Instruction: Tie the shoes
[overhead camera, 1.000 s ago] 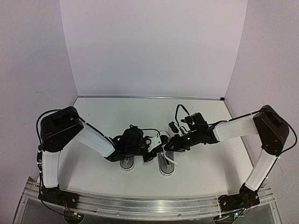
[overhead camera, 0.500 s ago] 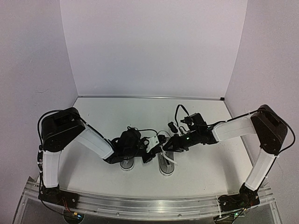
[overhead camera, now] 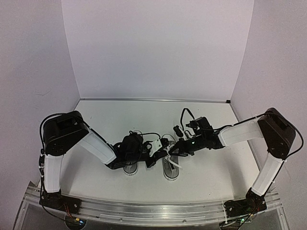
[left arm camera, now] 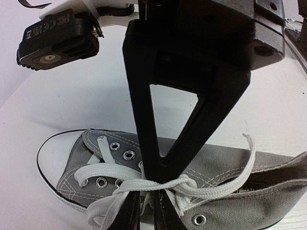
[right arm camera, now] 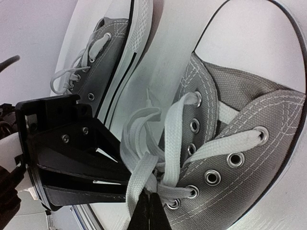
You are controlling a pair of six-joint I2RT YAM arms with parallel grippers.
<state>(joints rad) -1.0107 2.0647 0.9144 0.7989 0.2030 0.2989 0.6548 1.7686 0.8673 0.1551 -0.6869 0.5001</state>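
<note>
Where arms [overhead camera: 96,146] meet, shoes [overhead camera: 171,172] mostly hidden; right fingers [right arm camera: 152,218], cropped, pinch lace [right arm camera: 170,139].

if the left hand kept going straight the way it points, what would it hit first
Probably a finger of the right hand, which stands just ahead of the left hand over the crossed laces of the grey shoe. Depth is unclear.

Two grey shoes [right arm camera: 249,129] [right arm camera: 108,52] are standing on one white surface [overhead camera: 206,120]; two white laces [right arm camera: 172,129] [right arm camera: 72,72] are showing, one running through each shoe; two arms are reaching in, a left arm [overhead camera: 93,143] and a right arm [overhead camera: 240,133]; two grippers are showing, one left gripper [overhead camera: 160,155] and one right gripper [overhead camera: 172,152].
</note>
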